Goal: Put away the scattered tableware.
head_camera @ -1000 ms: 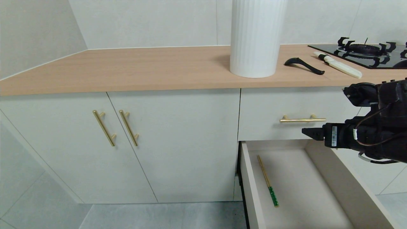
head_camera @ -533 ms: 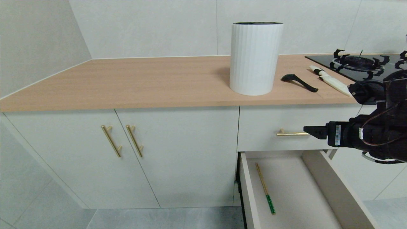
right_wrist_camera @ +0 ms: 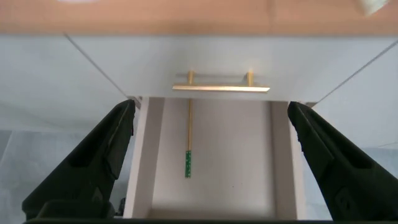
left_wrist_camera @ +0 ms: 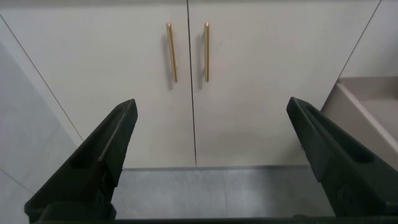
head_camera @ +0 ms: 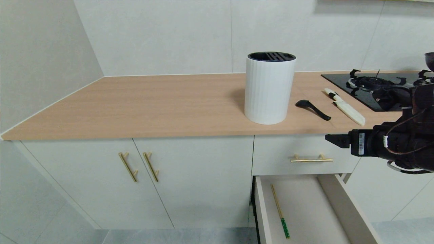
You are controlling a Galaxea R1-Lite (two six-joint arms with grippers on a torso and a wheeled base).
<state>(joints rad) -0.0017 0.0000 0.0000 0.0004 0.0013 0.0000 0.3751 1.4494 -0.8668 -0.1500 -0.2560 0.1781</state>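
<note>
the knife [head_camera: 349, 111] seems stiff and light; hold its handle [head_camera: 330, 94]. left end effector [left_wrist_camera: 211, 106] and right end effector [head_camera: 334, 140] are spread apart, empty

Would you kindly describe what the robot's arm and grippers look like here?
The right arm is black and blocky, with thin dark cables looping over it. A white barcode label sits just behind the right gripper, which tapers to a point. Seen from the wrists, the left gripper and the right one each have two dark, matte, wedge-shaped fingers.
</note>
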